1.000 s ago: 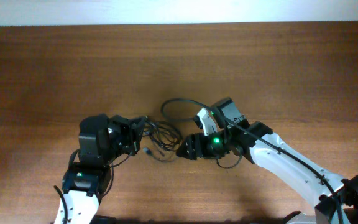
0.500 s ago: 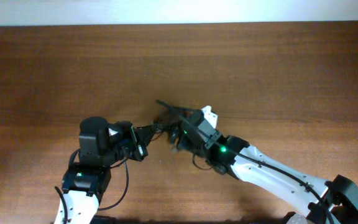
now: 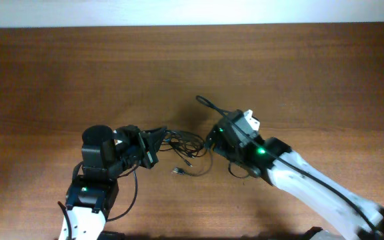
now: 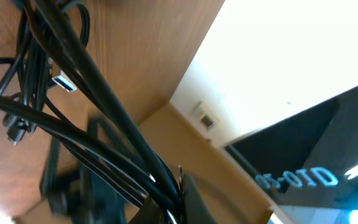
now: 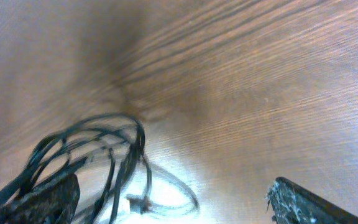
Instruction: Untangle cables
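Mid-untangle. Left claw (image 3: 157, 141) is clenched on the cables (image 3: 184, 151), w/ the bunch hanging above the table (image 3: 279, 67). Right claw (image 3: 213, 138) is released, jaws wide, just right of the bunch. Next, prob.: right claw picks one loose strand and pulls it away from the bunch.

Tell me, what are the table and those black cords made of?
The table looks like wood or a wood-look top: brown, with long grain lines and a soft sheen. The cables look like rubbery plastic: thin, black, smooth, bending into loose loops. One plug tip looks like metal: silvery and bright.
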You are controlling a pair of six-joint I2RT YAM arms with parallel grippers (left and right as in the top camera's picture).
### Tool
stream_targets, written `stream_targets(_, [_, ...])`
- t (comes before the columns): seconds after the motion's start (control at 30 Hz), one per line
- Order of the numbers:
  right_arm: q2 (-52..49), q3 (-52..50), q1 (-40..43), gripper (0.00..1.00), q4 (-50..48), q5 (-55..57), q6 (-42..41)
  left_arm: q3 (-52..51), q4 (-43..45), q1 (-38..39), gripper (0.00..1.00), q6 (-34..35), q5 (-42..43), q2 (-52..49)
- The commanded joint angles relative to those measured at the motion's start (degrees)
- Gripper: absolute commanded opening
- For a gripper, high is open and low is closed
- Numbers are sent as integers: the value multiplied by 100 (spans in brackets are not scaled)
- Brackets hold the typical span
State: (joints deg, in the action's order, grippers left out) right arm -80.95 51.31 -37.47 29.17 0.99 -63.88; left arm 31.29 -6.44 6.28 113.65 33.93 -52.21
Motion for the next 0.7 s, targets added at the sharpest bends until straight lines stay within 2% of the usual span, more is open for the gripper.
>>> stream_targets(0.0, [1001, 37, 0, 98, 293, -304, -284, 74, 44, -7, 0, 33, -485, 66])
stream_targets(0.1, [1027, 35, -9, 99, 197, -1569, -459, 74, 260, -7, 0, 35, -538, 63])
stream_targets(0.13, [898, 33, -48, 99, 192, -1694, -839, 74, 439, -7, 0, 42, -595, 66])
stream_targets(0.2, [610, 33, -234, 99, 127, -1707, -1816, 74, 1410, -7, 0, 42, -754, 66])
stream_targets(0.3, [177, 33, -686, 99, -861, -1661, -2048, 74, 1766, -7, 0, 39, -1132, 63])
stream_targets(0.37, [-129, 33, -1202, 99, -1945, -1040, -2065, 74, 1620, -7, 0, 39, -1132, 63])
stream_targets(0.5, [-586, 33, -1541, 98, -3167, -35, -2240, 74, 1622, -7, 0, 42, -1130, 63])
stream_targets(0.6, [-855, 35, -1539, 98, -3506, 1182, -2732, 74, 1434, -7, 0, 39, -1123, 66])
stream_targets(0.67, [-909, 35, -1532, 98, -3593, 2002, -2756, 74, 1287, -7, 0, 39, -1121, 66])
